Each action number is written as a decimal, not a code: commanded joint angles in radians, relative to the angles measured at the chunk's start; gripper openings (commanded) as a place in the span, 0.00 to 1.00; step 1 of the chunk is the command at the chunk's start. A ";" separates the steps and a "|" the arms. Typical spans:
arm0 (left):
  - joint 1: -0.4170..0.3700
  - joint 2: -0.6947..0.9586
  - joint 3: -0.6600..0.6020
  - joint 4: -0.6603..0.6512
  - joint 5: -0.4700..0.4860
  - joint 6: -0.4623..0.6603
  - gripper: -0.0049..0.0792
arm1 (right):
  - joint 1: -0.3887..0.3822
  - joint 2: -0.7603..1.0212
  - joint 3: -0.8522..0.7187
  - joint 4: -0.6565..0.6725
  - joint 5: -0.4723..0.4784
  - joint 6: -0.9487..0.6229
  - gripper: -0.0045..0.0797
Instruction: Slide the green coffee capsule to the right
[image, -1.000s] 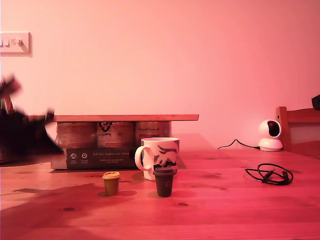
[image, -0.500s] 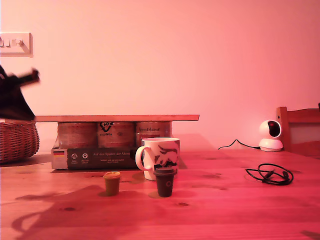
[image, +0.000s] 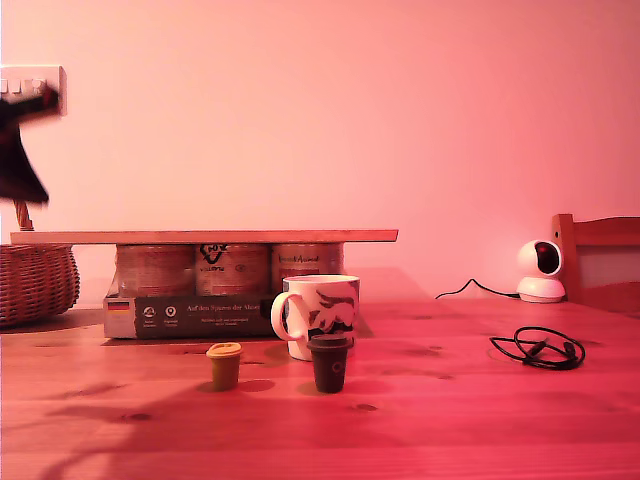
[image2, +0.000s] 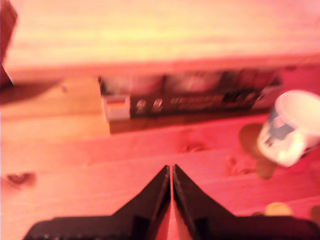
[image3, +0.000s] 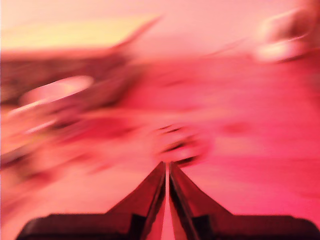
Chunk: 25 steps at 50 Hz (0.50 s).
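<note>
The green coffee capsule (image: 223, 365) stood upright on the wooden counter (image: 450, 420), just beside a dark capsule (image: 328, 363) of the same shape and a little in front of a white patterned mug (image: 318, 313), with nothing touching it. On the evidence of these views, the slide seemed already over.

The first gripper (image2: 171, 172) hung above the counter with its jaws pressed together, nothing between them, looking down on the mug, a strip of boxed jars and, just at the frame's edge, what seemed to be the capsule's pale rim (image2: 275, 209). Closed jaws would suit a push better than a pinch, which may explain their set. The second gripper (image3: 167, 169) likewise showed its jaws together and empty; its view was too smeared to name much beyond a coil that was probably the black cable (image: 538, 349) lying towards the exterior view's right.

A dark blurred arm (image: 20, 150) sat high at the exterior view's left edge, over a wicker basket (image: 38, 283); which arm it was could not be told.

Behind the mug, a long plank (image: 205, 236) rested on a pack of jars (image: 195, 292), evidently as a makeshift shelf. The pack's band carried a small flag panel and a line of print beginning "Auf den Spuren", the rest too small to read.
</note>
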 joint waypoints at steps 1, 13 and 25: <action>-0.018 -0.032 -0.026 -0.020 -0.018 -0.013 0.03 | 0.003 0.000 0.003 0.013 0.044 -0.014 0.04; -0.072 -0.166 -0.026 -0.139 -0.079 -0.014 0.03 | 0.002 0.000 0.003 -0.020 0.049 -0.018 0.04; -0.114 -0.341 -0.027 -0.256 -0.146 -0.052 0.03 | 0.003 0.000 0.003 -0.061 0.048 -0.013 0.04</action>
